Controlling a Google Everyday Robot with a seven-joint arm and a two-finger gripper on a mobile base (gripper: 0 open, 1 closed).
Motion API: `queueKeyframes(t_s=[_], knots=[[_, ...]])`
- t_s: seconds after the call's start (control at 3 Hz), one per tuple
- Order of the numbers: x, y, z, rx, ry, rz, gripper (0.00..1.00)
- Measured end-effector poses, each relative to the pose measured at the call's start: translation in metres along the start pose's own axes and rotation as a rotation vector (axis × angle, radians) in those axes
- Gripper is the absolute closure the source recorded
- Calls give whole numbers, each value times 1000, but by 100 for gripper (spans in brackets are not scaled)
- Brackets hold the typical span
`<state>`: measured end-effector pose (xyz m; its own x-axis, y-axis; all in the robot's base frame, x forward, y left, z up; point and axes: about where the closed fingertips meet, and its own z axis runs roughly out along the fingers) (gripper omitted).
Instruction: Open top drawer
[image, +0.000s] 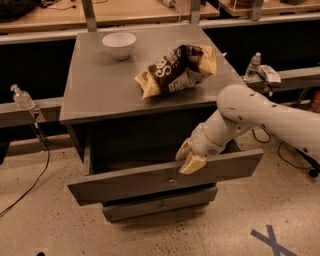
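Observation:
The top drawer (125, 182) is a wide grey panel with a small round knob (172, 180) at its centre. It stands pulled out from the grey cabinet (100, 90), with a dark gap behind its front. My gripper (187, 156) hangs over the drawer front's upper edge, just right of and above the knob. Its tan fingers (192, 164) point down and left. My white arm reaches in from the right. Two narrower drawers (160, 204) sit below, the upper one mostly hidden.
On the cabinet top lie a white bowl (119, 44) and a brown chip bag (175, 69). Plastic bottles stand on low ledges at the left (22, 98) and right (252, 65). A cable (35, 175) runs on the floor at left. Blue tape (272, 240) marks the floor.

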<state>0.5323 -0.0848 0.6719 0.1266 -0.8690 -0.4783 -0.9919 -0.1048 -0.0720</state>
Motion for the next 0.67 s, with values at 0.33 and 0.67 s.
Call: queueKeyframes(t_s=[0.33,0.67], knots=[[-8,31,-6,-11,-45,-1,68],[-16,55,-13,-15,-78,-3,62]])
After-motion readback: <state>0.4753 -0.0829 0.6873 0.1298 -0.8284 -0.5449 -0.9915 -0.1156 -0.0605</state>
